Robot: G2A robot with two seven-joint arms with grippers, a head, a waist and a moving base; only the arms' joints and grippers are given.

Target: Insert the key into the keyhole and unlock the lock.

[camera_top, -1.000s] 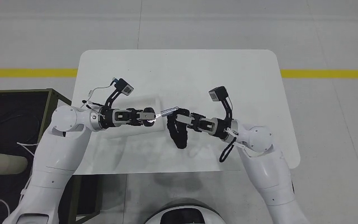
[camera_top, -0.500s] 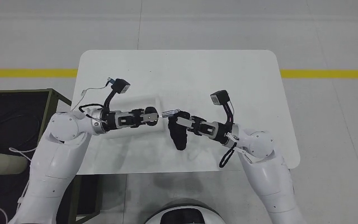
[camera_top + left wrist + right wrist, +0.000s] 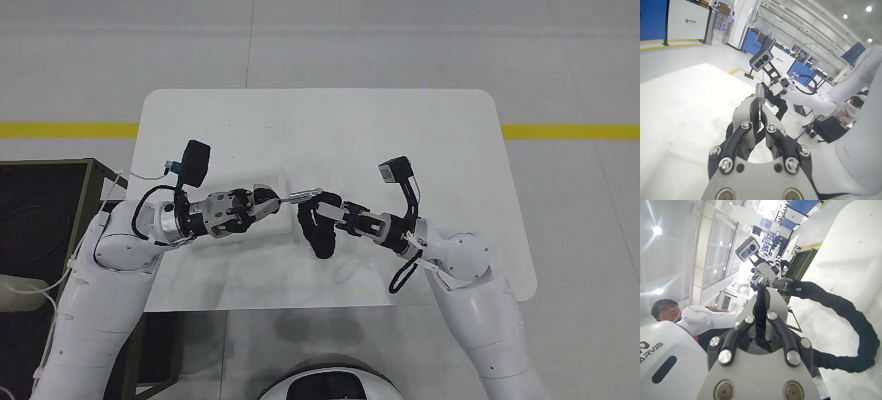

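1. The left gripper [image 3: 759, 106] is clenched on the flat head of the key [image 3: 759, 116], and the blade sticks straight out past its fingertips.
2. The right gripper [image 3: 762, 298] is clamped on the lock [image 3: 319, 238] by its black cable [image 3: 857, 323], just behind the silver barrel [image 3: 759, 91]. The rest of the cable curls off in a loop on the robot's side.
3. Both are held over the middle of the table [image 3: 400, 130], towards the robot's edge. The grippers face each other with the barrel between them.
4. The relation that matters: the barrel lies straight ahead of the left gripper, its end face turned towards the key. Blade and barrel share one long line running across the table from the left arm to the right arm, with the right end tilted slightly away from the robot.
5. The key's tip meets the barrel's end and looks to be in the keyhole — how deep, I cannot tell.
6. My judgement is that the coming move is to let go of the key, after a twist about that shared line. It falls to the left gripper, which has the key, while the right one holds the lock steady — any angle between the two could have jammed the turn.
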